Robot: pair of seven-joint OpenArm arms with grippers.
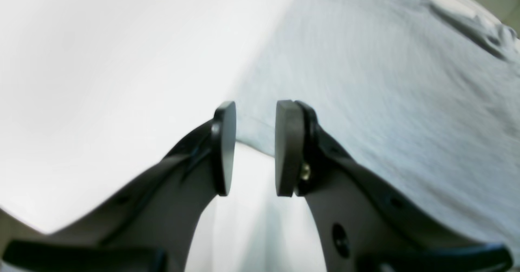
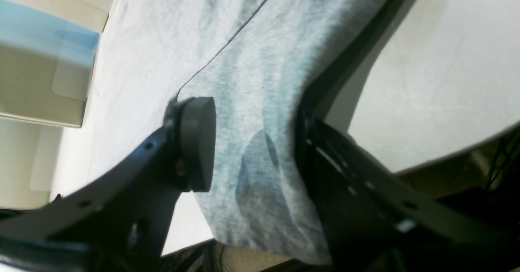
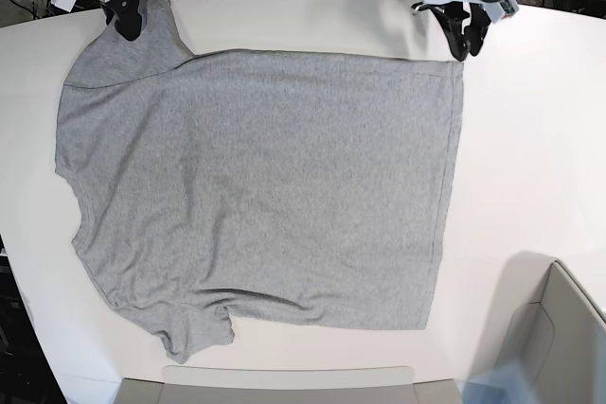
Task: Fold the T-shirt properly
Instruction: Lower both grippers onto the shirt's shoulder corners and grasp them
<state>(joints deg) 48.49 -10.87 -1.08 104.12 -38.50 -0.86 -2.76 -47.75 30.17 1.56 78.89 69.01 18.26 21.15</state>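
Lying spread flat on the white table (image 3: 530, 167), the T-shirt (image 3: 256, 186) shows its plain grey side, hem toward 3 o'clock in the base view, neck and sleeves toward 9 o'clock. No fold is visible in it yet; by my judgement the task stands at its very start, with every fold still to be made.

Left gripper (image 3: 465, 46), at about 1 o'clock in the base view: it hovers at the far hem corner. The left wrist view shows what the base view cannot, namely the jaws standing a little apart with nothing between the pads (image 1: 289, 148); the shirt's corner lies just beyond them, not yet pinched.

Right gripper (image 3: 127, 22), at about 11 o'clock in the base view: it sits at the far sleeve. The right wrist view shows cloth passing between the two fingers, draped against one of them, while a visible gap remains beside the round pad (image 2: 198, 144) of the other. The jaws are therefore parted and straddling the sleeve; I cannot tell whether any real hold exists.

Base view alone: the whole outline of the shirt and a pale bin (image 3: 559, 338) at 5 o'clock. Wrist views alone: jaw spacing and contact with the cloth.
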